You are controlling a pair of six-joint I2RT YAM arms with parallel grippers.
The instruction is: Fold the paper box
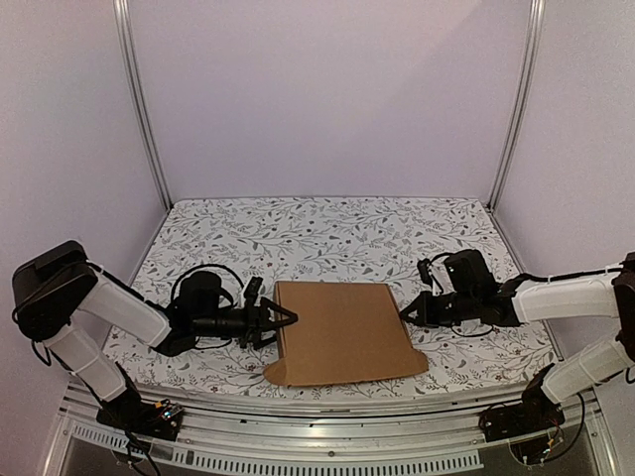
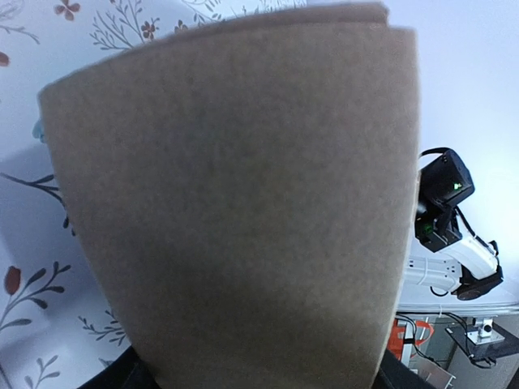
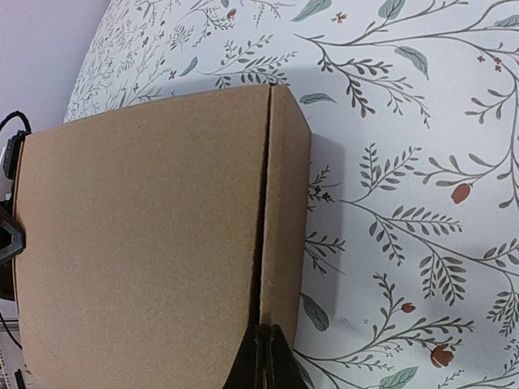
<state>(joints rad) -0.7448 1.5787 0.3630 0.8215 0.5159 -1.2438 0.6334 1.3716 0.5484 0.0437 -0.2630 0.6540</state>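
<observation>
Top external: paper box (image 1: 342, 332) lies crosswise between spread left hand (image 1: 283, 319) and pressed-together right hand (image 1: 405, 312).

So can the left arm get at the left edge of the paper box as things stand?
Probably yes: the left end effector sits right at the left edge of the paper box, jaws apart, and nothing visible blocks the way.

Top external camera high at 6 o'clock, wide, left wrist facing 3 o'clock, very close, right wrist facing 9 o'clock, near, all sharing plain brown corrugated cardboard box (image 1: 342, 332).
</observation>
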